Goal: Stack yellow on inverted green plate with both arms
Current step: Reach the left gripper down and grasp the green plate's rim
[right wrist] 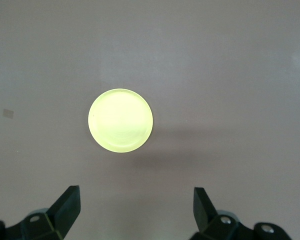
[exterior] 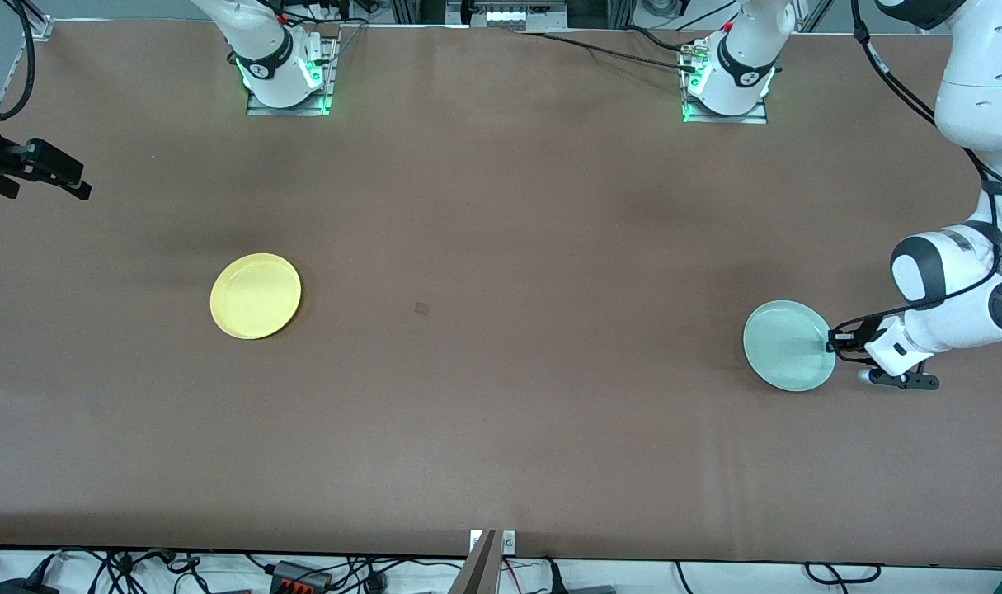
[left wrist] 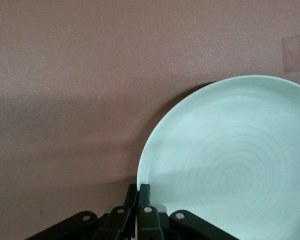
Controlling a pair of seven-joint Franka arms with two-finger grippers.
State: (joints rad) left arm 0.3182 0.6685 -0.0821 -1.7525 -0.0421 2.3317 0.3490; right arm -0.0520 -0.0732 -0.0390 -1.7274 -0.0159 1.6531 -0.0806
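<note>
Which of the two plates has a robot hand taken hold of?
The green plate, toward the left arm's end of the table: the left hand is shut on its rim. The yellow plate lies alone, untouched.

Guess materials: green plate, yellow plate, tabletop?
Green plate: likely plastic, semi-gloss; faint concentric rings and soft sheen, thin rim pinched by the left gripper. Yellow plate: probably the same plastic, smooth, uniform colour. Table: matte brown sheet, no glare; exact material unclear.
</note>
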